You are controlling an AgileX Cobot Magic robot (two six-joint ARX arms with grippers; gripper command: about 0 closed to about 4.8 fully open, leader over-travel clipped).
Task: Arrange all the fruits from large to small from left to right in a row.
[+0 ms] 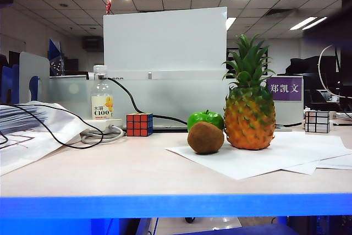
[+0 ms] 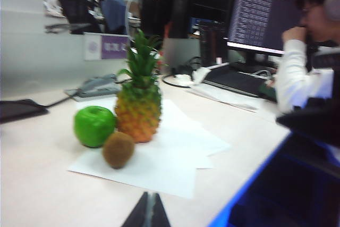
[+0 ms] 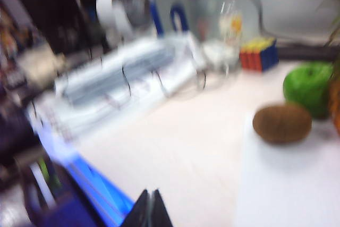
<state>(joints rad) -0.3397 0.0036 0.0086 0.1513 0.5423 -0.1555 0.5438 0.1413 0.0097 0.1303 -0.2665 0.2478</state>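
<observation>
Standing on a pale wooden table with a blue front edge, under ceiling strip lights in an open office, the three fruits cluster on white paper sheets right of centre. Behind them rises a white partition board; a person in headphones sits at a monitor in the left wrist view. A clear bottle reads "C100" on its yellow label, a Rubik's cube sits beside it, and a purple nameplate carries Chinese characters. The pineapple stands upright, the green apple just behind the kiwi, which lies just beside the pineapple's base. The left gripper shows its fingertips pressed together, well short of the fruits. The right gripper, blurred, is likewise closed on nothing, the kiwi well apart from it
</observation>
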